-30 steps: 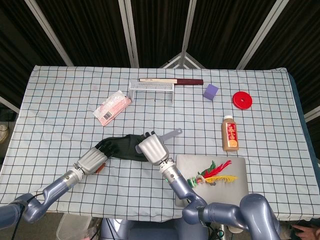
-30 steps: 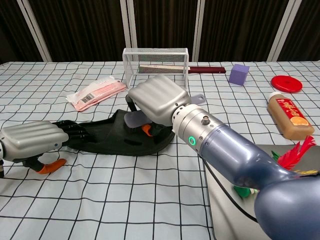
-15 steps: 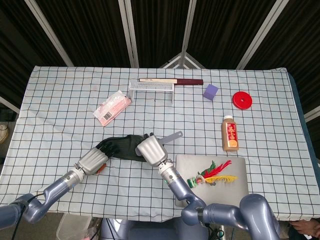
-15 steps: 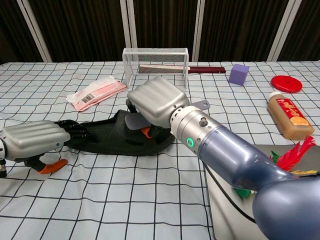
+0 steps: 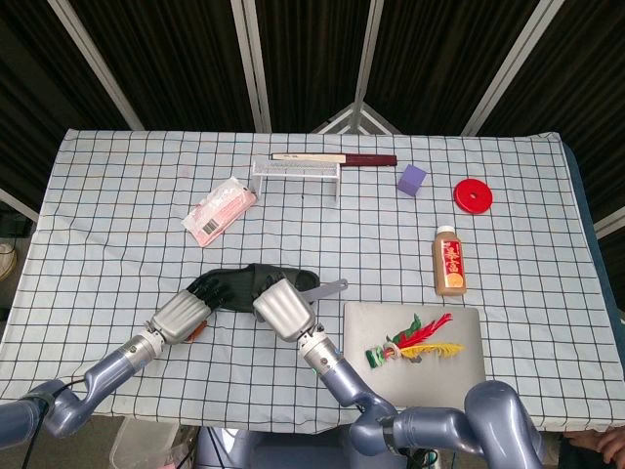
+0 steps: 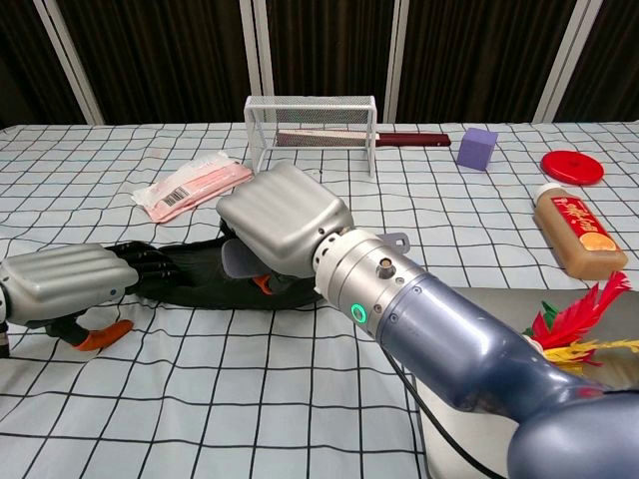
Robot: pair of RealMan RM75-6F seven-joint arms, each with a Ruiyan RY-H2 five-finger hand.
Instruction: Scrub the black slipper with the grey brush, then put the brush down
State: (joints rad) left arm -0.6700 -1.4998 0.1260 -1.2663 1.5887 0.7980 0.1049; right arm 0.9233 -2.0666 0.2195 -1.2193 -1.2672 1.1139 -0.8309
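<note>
The black slipper (image 5: 256,280) lies flat on the checked cloth in front of me, also seen low in the chest view as the slipper (image 6: 190,281). My left hand (image 5: 182,313) grips its left end, fingers laid over the edge; in the chest view that left hand (image 6: 66,282) shows its thumb under the fingers. My right hand (image 5: 283,307) holds the grey brush (image 6: 238,261) pressed down on the slipper's middle. The brush handle (image 5: 333,287) sticks out to the right. The right hand (image 6: 281,220) hides most of the brush and the slipper's right part.
At the back stand a white wire rack (image 5: 296,171) with a red-handled tool (image 5: 337,157) behind it, a pink packet (image 5: 220,208), a purple block (image 5: 411,180) and a red disc (image 5: 475,195). A brown bottle (image 5: 449,261) and a grey pad (image 5: 459,369) bearing a feather toy lie right.
My right hand has drawn the brush leftward and toward me along the slipper. The left hand and the slipper have stayed put.
</note>
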